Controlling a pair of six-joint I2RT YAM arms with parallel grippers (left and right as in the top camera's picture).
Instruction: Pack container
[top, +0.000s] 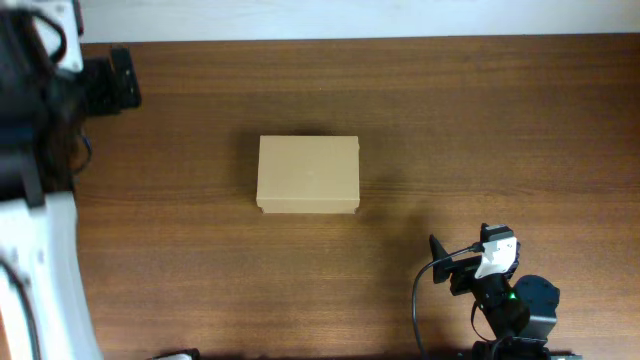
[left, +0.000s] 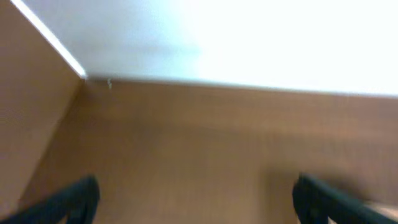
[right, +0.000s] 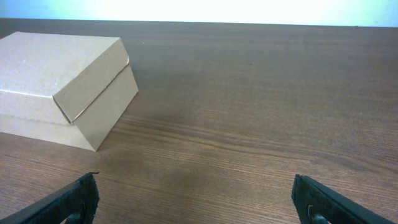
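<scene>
At the bottom edge of the right wrist view, the black right fingers (right: 74, 200) are seen spread wide, with nothing held between them. Just ahead of them only the dark brown wooden table (right: 261, 112) is shown. Farther on, ahead and to the left of these fingers and well apart from them, the small tan-brown rectangular cardboard box (right: 62, 81) is set flat on the table, its flap lid closed. The black left fingers (left: 71, 202) are likewise spread wide and empty in a blurred view, with table ahead and a white surface (left: 249, 37) beyond.
</scene>
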